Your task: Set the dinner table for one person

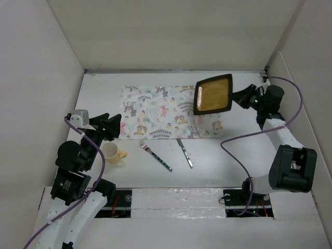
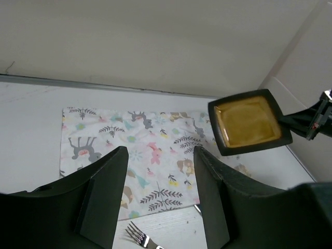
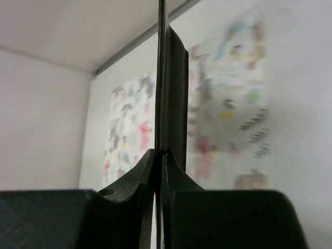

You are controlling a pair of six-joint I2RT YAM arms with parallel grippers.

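Plate (image 1: 213, 94) between right fingers (image 3: 139, 179)

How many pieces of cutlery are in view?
2: a fork and a knife, both on the white table beside the placemat's near edge. None seems hidden.

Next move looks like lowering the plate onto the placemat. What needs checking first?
1. Right end effector shut on the square black-rimmed amber plate: ok.
2. Plate centred over the animal-patterned cloth placemat: not ok, it hangs over the right end.
3. Plate's height above the placemat: clear of it, but by how much, cannot tell.
4. Metal fork and metal knife lie off the placemat: ok.
5. Left end effector open, holding nothing: ok.
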